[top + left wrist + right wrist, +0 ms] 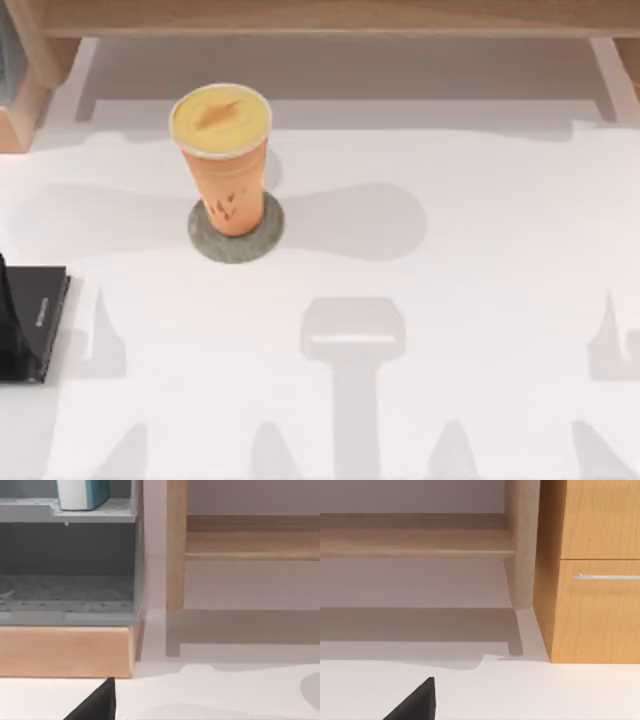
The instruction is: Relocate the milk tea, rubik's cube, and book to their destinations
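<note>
Nearest to our overhead camera stands the milk tea (222, 160), upright on the speckled grey coaster (235, 243) at the left-centre of the white worktop (470, 300); the cup's base sits within the disc, which shows all round it. At the worktop's far left edge lies the flat black book (32, 322), cut off by the frame and well apart from the cup. Nothing lies between the two, and only shadows cross the pale surface elsewhere.

Along the back we see a wooden shelf unit (330, 18) with a low opening beneath it. From our left wrist view, a grey perforated rack (70, 595) sits on a wooden base at the back left, and on its upper tier stands the teal-blue book (84, 494) with white page edges, only its lower part visible. A wooden post (176, 545) stands just beside the rack.

From our right wrist view, a wooden cabinet (592, 570) with a drawer handle (607, 576) stands at the back right, beside another post.

A dark wedge pokes into each wrist view's lower edge; we cannot tell whether either tool is spread or pressed together.
</note>
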